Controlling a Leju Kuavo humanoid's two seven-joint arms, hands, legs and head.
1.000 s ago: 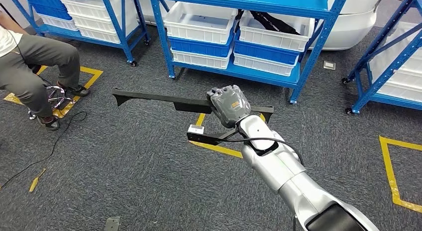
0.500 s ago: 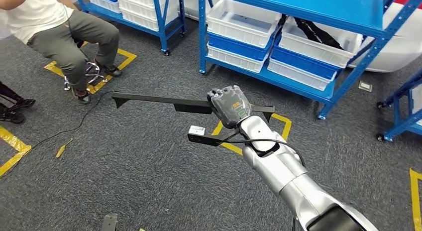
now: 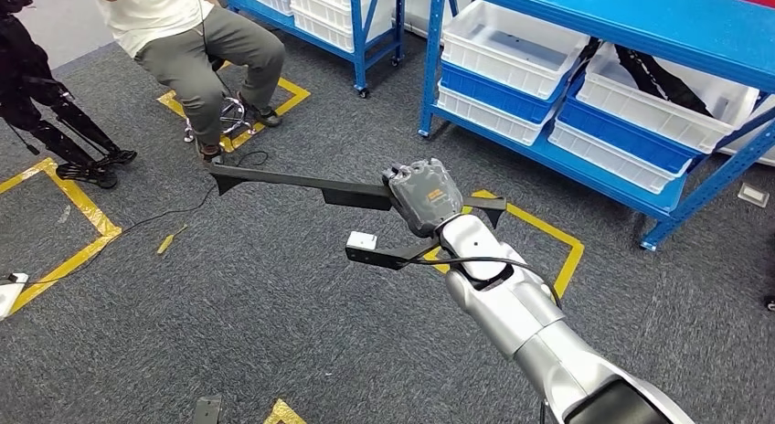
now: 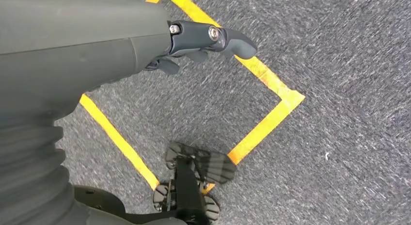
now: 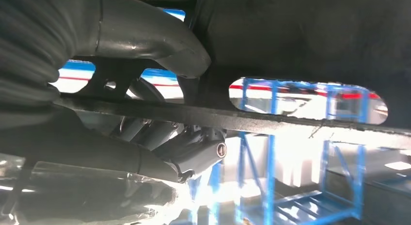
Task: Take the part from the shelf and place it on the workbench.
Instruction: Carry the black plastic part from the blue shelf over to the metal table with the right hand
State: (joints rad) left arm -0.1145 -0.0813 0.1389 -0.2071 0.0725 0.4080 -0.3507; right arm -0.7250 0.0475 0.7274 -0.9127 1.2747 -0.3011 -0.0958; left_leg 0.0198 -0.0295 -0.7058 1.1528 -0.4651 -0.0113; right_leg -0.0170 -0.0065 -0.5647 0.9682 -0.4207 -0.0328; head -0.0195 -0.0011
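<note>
Blue shelf (image 3: 585,68) with white bins (image 3: 512,40) stands far ahead on the right, and a person (image 3: 196,36) sits on a stool far left. Grey carpet (image 3: 228,323) lies open between them. The right hand (image 3: 423,196) grips the long black part (image 3: 292,180), held flat above the floor, pointing left. The left hand (image 4: 194,40) hangs with fingers open and extended, holding nothing.
</note>
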